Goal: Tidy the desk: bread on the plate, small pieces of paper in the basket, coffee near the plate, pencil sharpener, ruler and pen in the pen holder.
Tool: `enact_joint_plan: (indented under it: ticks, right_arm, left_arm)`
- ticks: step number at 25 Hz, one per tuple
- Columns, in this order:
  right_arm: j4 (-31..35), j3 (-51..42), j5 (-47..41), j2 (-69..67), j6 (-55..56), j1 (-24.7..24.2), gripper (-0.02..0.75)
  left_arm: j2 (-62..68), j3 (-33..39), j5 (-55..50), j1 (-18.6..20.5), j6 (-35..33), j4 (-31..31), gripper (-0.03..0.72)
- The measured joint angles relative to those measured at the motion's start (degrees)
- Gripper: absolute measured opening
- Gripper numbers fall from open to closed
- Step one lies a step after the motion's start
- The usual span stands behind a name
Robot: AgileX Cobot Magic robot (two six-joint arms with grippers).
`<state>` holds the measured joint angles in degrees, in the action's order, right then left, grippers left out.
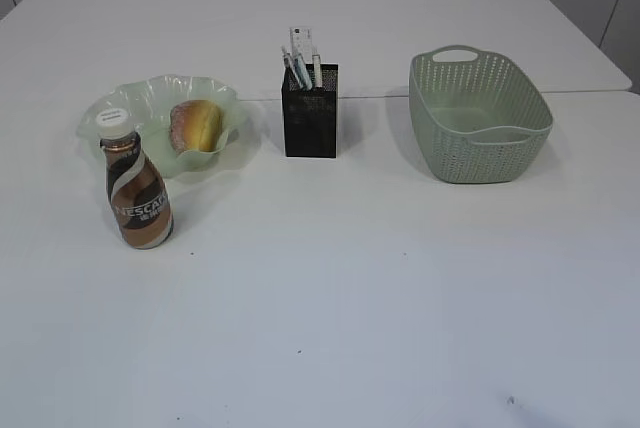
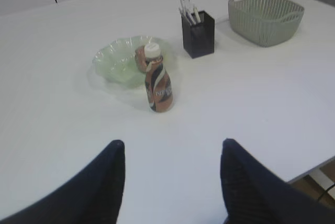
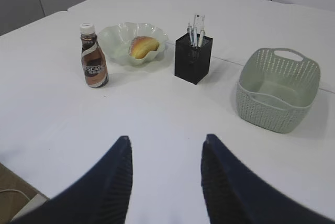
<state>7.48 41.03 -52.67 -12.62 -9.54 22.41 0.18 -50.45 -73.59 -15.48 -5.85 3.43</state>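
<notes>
Both arms hang back above the near edge of the white desk [image 1: 330, 288]; the left hand [image 2: 170, 182] and right hand [image 3: 166, 179] hover with dark ribbed fingers spread apart, holding nothing; the woven-look green basket [image 1: 478, 118] stands right; the wavy translucent plate [image 1: 150, 108] cradles the speckled bread [image 1: 196, 125]; the swirl-labelled coffee [image 1: 137, 191] stands just before it; the black mesh pen holder [image 1: 310, 111] carries the clear ruler [image 1: 302, 46].

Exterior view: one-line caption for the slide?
Tidied desk: bread in plate, coffee beside it, pen holder filled, basket right.
</notes>
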Motion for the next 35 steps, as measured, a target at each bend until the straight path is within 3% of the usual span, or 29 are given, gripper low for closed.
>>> enact_joint_plan:
  ticks: [8, 15, 21, 28, 35]
  right_arm:
    - [1.1, -8.9, -4.0, 10.9, 0.0, 0.0, 0.354]
    - [-0.9, -12.7, -3.4, 13.6, 0.4, 0.0, 0.353]
    - [-2.1, -12.7, -3.4, 13.6, 2.7, 0.0, 0.353]
    - [-3.0, -7.0, -13.7, 13.6, 3.2, 0.0, 0.353]
    - [-4.2, -11.4, -14.1, 13.6, 3.3, 0.0, 0.353]
  left_arm:
    - [0.0, 10.9, 6.4, 2.0, -5.0, 6.0, 0.407]
    - [0.0, 19.2, 10.6, 2.0, -6.7, 6.8, 0.407]
    - [0.0, 20.8, 9.6, 2.0, -7.2, 6.7, 0.393]
    - [0.0, 21.0, 9.3, 2.0, -7.2, 6.8, 0.374]
    - [0.0, 21.0, 9.3, 2.0, -7.2, 6.8, 0.373]
